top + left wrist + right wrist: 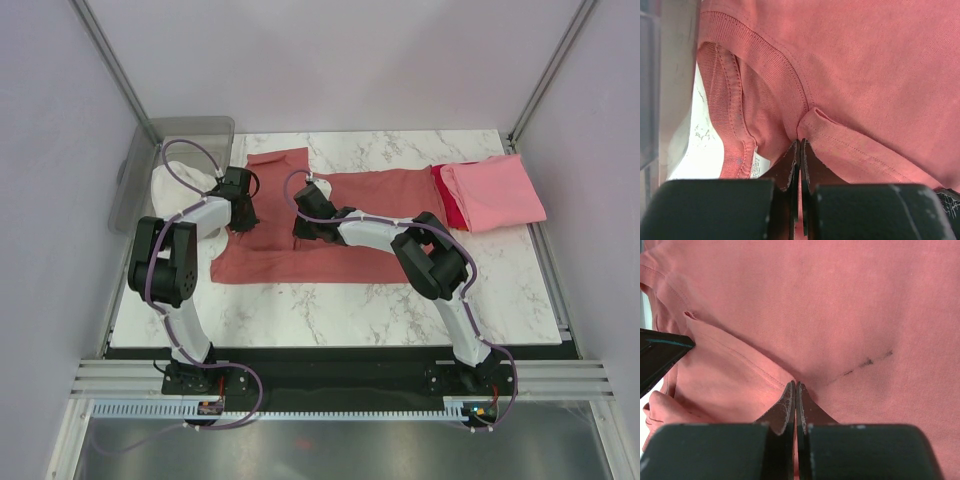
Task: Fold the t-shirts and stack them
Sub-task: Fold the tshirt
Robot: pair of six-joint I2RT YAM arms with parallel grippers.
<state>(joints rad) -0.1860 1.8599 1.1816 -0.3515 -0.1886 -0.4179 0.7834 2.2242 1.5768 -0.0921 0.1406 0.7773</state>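
Note:
The dusty salmon-red t-shirt (275,262) lies spread over the middle of the marble table. My left gripper (241,208) is down on its left part, shut on a pinch of cloth just beside the ribbed collar (765,55); the left wrist view shows the left gripper (800,143) with cloth between its closed tips. My right gripper (304,218) is down near the shirt's middle. In the right wrist view the right gripper (796,384) is shut on a raised fold. At the back right, the folded light pink t-shirt (495,192) lies on the folded bright red t-shirt (449,205).
A clear grey bin (190,132) stands at the back left corner, with white cloth (173,188) in it. A metal frame post (545,75) rises at the back right. The table's near edge (330,349) runs in front of the arm bases.

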